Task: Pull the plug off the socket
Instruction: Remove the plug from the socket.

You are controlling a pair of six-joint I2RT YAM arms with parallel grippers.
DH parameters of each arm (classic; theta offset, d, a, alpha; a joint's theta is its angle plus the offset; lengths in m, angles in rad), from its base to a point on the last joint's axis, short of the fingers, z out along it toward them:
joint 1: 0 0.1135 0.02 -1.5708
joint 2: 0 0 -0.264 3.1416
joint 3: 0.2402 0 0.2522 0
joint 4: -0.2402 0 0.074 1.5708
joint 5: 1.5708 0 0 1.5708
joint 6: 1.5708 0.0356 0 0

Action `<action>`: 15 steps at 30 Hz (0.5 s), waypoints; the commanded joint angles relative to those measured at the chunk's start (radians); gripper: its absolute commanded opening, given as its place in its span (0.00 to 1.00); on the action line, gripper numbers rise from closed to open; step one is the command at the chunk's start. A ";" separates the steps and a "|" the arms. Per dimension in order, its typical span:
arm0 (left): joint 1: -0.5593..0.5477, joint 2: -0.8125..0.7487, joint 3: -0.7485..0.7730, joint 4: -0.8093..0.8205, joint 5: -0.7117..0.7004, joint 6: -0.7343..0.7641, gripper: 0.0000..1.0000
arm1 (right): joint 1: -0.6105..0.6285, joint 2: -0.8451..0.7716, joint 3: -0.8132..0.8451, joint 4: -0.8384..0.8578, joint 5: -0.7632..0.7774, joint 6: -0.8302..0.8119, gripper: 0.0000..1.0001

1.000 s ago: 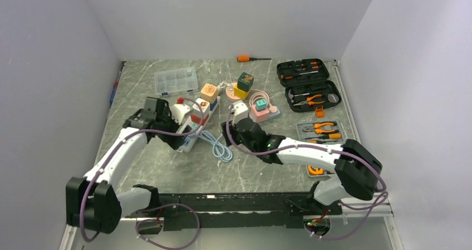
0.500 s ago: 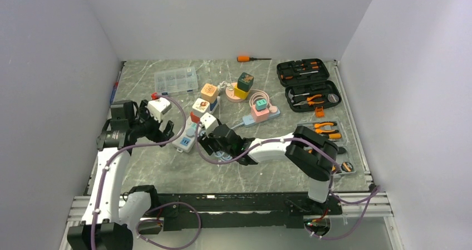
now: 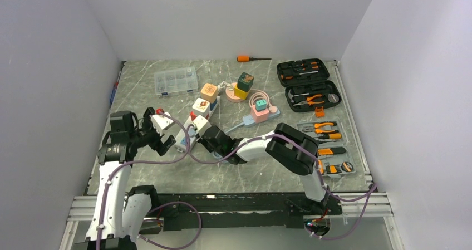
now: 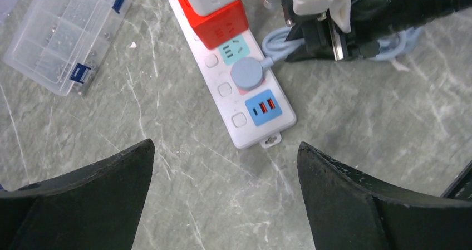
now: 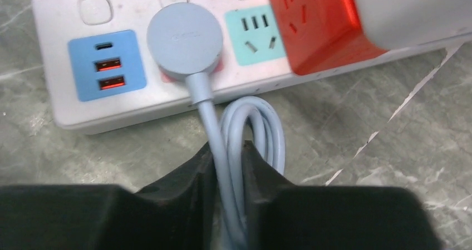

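The plug [image 5: 185,43] sits fully seated in the power strip [image 5: 53,8], so nothing has come free yet. Nearest my right wrist camera, the right gripper [image 5: 227,169] is clamped on the cable [image 5: 207,116] a little below the plug, not on the round body itself. I judge that a poor hold, because hauling sideways on the cord would likely drag the strip across the table [image 4: 362,150] or strain the lead. I'd rather shift up to the plug's rim and pull straight out along the pins. Just past the plug there is one free teal socket, then the red adapter [image 5: 317,33], so room on that side is tight. My left gripper [image 4: 224,147] hangs above the strip's USB end, fingers wide apart and holding nothing. Pressing it down on that bare white end should pin the strip while the right arm pulls. The clear organiser box [image 4: 61,33] lies beyond, well apart.
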 commanded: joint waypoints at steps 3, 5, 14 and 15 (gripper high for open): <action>0.007 -0.109 -0.110 0.148 0.045 0.178 0.99 | 0.007 -0.037 0.017 0.050 0.055 0.089 0.00; 0.006 -0.189 -0.181 0.230 0.047 0.187 0.99 | 0.005 -0.078 0.016 0.047 0.043 0.122 0.00; 0.005 -0.412 -0.326 0.105 0.151 0.589 0.99 | -0.055 -0.249 0.005 0.045 -0.160 0.267 0.00; 0.006 -0.420 -0.332 0.080 0.159 0.631 0.99 | -0.064 -0.261 0.003 0.045 -0.179 0.277 0.00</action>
